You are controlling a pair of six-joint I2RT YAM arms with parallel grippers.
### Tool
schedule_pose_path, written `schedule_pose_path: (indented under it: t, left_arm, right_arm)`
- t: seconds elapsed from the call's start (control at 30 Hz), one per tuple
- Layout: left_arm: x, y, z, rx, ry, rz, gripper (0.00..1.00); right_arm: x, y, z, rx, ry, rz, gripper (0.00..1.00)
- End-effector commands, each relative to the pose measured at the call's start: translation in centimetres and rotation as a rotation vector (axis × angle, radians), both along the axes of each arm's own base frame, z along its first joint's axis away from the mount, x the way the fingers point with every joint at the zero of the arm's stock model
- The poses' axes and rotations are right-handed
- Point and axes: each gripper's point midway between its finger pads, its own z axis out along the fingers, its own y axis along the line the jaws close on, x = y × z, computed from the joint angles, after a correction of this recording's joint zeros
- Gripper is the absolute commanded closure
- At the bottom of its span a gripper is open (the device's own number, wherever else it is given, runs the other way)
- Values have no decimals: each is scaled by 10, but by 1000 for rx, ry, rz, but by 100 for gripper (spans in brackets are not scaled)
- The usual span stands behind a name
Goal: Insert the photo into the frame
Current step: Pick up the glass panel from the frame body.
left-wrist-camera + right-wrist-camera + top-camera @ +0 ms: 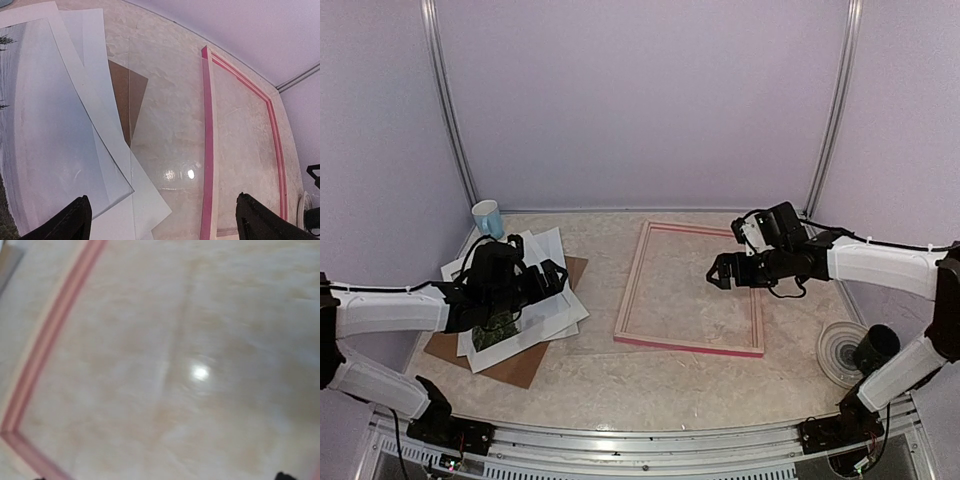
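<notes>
The frame [632,282] lies flat mid-table, pink rails around bare tabletop. In the left wrist view its near pink rail [207,150] runs up the right half. The photo [496,331] lies on a pile of sheets at the left, mostly hidden under my left arm. The wrist view shows its pale sky [40,125] with dark trees at the left edge. My left gripper [556,277] hovers over the pile's right edge, open and empty [165,227]. My right gripper [721,271] hangs open above the frame's right half; its blurred wrist view shows a frame corner [50,335].
White mat sheets [548,250] and a brown backing board [520,366] lie under and around the photo. A clear sheet [165,125] rests between the pile and the frame. A pale blue cup [488,217] stands at the back left. A round disc [840,352] lies at the right.
</notes>
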Motion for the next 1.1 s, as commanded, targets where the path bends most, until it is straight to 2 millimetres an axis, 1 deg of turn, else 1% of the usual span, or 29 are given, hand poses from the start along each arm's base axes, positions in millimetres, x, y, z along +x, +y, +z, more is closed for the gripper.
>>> schedule_pose_path:
  t: [0.0, 0.03, 0.07, 0.13, 0.17, 0.23, 0.27, 0.33, 0.43, 0.67, 0.77, 0.87, 0.93, 1.07]
  left_arm:
    - [16, -22, 4, 46, -16, -81, 1]
    - [19, -26, -1, 61, -3, -94, 1]
    - [24, -30, 2, 63, -3, -102, 1]
    - [29, -39, -2, 85, 16, -132, 1]
    - [32, -43, -8, 98, 34, -148, 1]
    - [36, -50, -12, 102, 44, -172, 1]
    - [37, -52, -17, 103, 56, -179, 1]
    - [38, -54, -21, 89, 58, -186, 1]
    - [38, -52, -25, 59, 45, -186, 1]
    - [42, -51, -29, 37, 33, -186, 1]
    - [40, -50, -39, 43, 61, -182, 1]
    - [38, -50, -52, 44, 86, -177, 1]
    - [33, -53, -56, 26, 99, -200, 1]
    - [30, -57, -58, -3, 96, -211, 1]
  right_arm:
    - [12, 32, 10, 99, 12, 112, 1]
    - [13, 36, 7, 115, 25, 123, 1]
    - [15, 40, 2, 133, 47, 134, 1]
    - [19, 44, -2, 184, 77, 148, 1]
    - [20, 46, -4, 211, 94, 156, 1]
    - [26, 44, -12, 246, 132, 143, 1]
    - [29, 44, -15, 264, 150, 138, 1]
    - [33, 43, -23, 301, 185, 136, 1]
    - [34, 48, -31, 351, 217, 159, 1]
    - [42, 55, -53, 345, 280, 163, 4]
    - [45, 59, -61, 358, 307, 167, 6]
    - [48, 60, -72, 360, 354, 143, 9]
    - [48, 62, -78, 365, 373, 139, 10]
    - [48, 65, -83, 382, 386, 151, 10]
